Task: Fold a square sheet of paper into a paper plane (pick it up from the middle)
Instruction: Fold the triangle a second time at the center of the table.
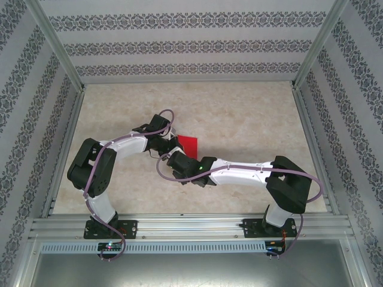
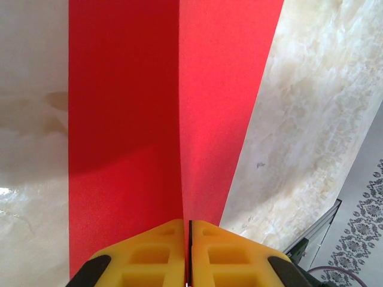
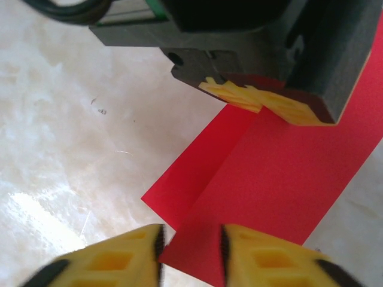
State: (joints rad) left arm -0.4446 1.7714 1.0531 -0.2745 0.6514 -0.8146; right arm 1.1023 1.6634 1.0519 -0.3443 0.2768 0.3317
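Left hand (image 2: 187,223) tight on sheet (image 2: 131,119) edge

Nothing legible anywhere: no text, label, brand, number or sign to read.
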